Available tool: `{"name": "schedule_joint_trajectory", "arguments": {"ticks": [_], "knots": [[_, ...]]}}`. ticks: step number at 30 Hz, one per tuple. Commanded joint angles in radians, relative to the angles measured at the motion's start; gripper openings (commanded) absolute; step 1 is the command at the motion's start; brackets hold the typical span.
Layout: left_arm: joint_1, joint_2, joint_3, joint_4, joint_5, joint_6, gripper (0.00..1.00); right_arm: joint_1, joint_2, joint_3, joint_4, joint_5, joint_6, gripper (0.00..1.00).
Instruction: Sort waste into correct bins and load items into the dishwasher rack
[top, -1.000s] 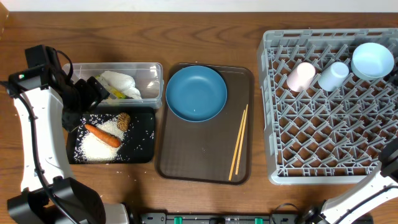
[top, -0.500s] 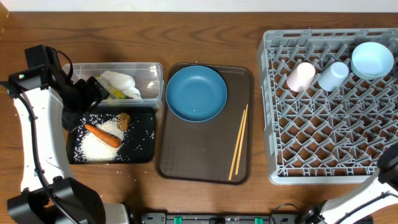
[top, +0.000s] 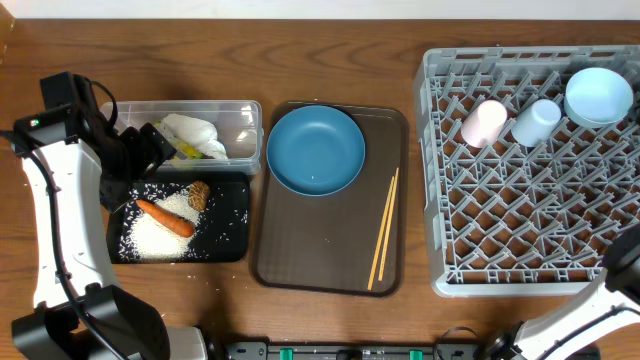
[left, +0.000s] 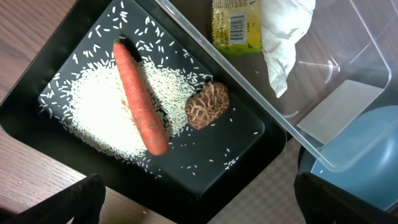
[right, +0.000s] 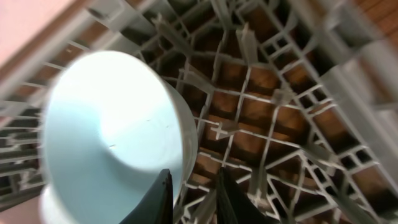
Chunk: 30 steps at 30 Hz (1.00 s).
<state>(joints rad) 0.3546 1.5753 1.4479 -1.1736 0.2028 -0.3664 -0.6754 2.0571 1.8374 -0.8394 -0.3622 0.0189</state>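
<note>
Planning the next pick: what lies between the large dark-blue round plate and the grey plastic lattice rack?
Overhead view: a pair of wooden chopsticks lying on the brown serving tray, right of the dark-blue plate, short of the grey rack.

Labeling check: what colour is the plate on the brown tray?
The plate is plain dark blue, no pattern; it shows best in the overhead view.

Right wrist view blurred, bowl (right: 106, 143) cut by its bottom edge; plate (left: 367, 162) cut off in left wrist view.
</note>
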Motion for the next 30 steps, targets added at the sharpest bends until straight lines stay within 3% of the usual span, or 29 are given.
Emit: {"name": "schedule_joint_trajectory", "arguments": {"ticks": [1, 12, 22, 30], "knots": [[0.005, -0.016, 0.000, -0.003, -0.006, 0.002, 0.98, 0.026, 0.060, -0.001, 0.012, 0.037, 0.010, 0.17], [0.005, -0.016, 0.000, -0.003, -0.006, 0.002, 0.98, 0.028, 0.057, 0.002, 0.029, 0.037, 0.011, 0.01], [0.005, -0.016, 0.000, -0.003, -0.006, 0.002, 0.98, 0.028, -0.052, 0.009, 0.041, 0.050, 0.011, 0.02], [0.005, -0.016, 0.000, -0.003, -0.006, 0.002, 0.98, 0.053, -0.173, 0.009, 0.004, 0.436, -0.047, 0.01]]}}
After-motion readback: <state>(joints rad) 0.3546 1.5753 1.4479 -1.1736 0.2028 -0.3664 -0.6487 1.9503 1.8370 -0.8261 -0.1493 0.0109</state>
